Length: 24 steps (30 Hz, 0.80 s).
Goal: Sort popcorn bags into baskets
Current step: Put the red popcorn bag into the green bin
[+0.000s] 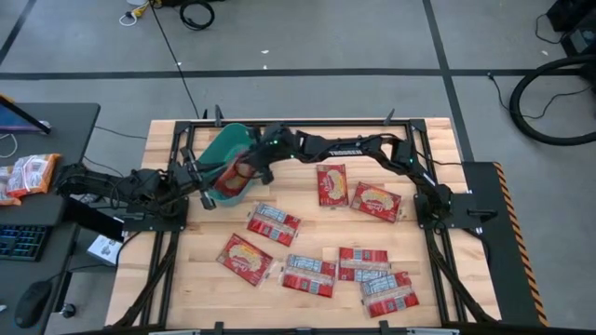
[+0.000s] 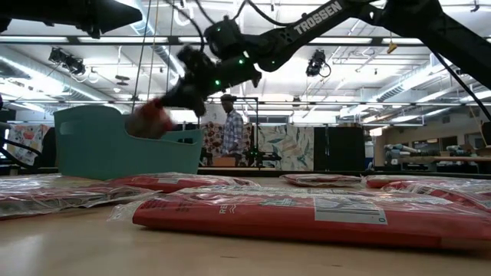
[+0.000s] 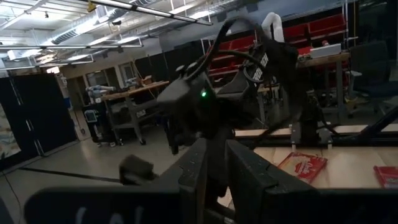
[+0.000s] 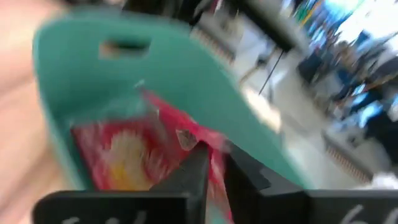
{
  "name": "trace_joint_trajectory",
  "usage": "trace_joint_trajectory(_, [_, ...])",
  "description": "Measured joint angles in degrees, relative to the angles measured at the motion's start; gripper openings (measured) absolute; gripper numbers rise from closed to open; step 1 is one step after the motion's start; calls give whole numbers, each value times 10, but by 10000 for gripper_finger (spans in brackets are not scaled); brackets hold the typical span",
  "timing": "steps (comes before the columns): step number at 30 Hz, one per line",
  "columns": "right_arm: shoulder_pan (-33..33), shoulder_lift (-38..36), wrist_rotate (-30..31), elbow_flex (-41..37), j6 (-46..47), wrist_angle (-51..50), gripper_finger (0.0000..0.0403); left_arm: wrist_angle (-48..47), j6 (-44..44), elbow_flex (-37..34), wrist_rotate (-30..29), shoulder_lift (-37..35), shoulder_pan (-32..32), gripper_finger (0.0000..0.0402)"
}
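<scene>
- 2 dark arms meet at the teal basket (image 1: 226, 149), which sits at about 10 o'clock on the wooden counter (image 1: 307, 223) in the high view.
- Right pincer (image 1: 244, 171) reaches across from the 3 o'clock side to the basket's rim, its fingers clamped on a red popcorn bag (image 4: 208, 149); the right wrist view shows that bag pinched between the 2 fingers above the basket's interior.
- That same bag, with a cream-yellow picture (image 4: 127, 155), reaches inside the basket, against its wall.
- Left pincer (image 1: 197, 182) sits at the basket's 8 o'clock edge, the arm stretching in from the 9 o'clock side; its 2 fingers (image 3: 199, 177) stand close together with only a thin gap between them, nothing seen in that gap.
- 7 red bags lie loose on the counter: 2 near the centre toward 2 o'clock (image 1: 332, 183) (image 1: 375, 200), 1 just below the basket (image 1: 273, 223), 1 toward 7 o'clock (image 1: 246, 259), and 3 bunched around 5 o'clock (image 1: 309, 274) (image 1: 363, 263) (image 1: 389, 293).
- Low view shows the basket at left with the right arm coming down on it, flat red bags across the foreground (image 2: 307, 215), and a person (image 2: 230, 130) standing in the room behind.
- 2 orange-white packets rest on the dark side desk at 9 o'clock, off the counter.
</scene>
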Motion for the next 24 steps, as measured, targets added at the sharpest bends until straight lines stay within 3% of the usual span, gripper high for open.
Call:
trace_joint_trajectory(4, [0, 0, 59, 0, -43, -78, 88, -7, 0, 0, 0, 0, 0, 64])
trace_joint_trajectory(10, [-1, 0, 169, 1, -102, -91, 124, -7, 0, 0, 0, 0, 0, 64])
trace_joint_trajectory(14, [2, -1, 302, 13, -119, -85, 131, -7, 0, 0, 0, 0, 0, 64])
trace_joint_trajectory(17, [7, -5, 369, 12, -122, -92, 132, -7, 0, 0, 0, 0, 0, 64])
trace_joint_trajectory(21, [22, -23, 388, 13, -118, -109, 132, -8, 0, 0, 0, 0, 0, 64])
trace_joint_trajectory(24, [32, -43, 361, 13, -84, -135, 132, -8, 0, 0, 0, 0, 0, 64])
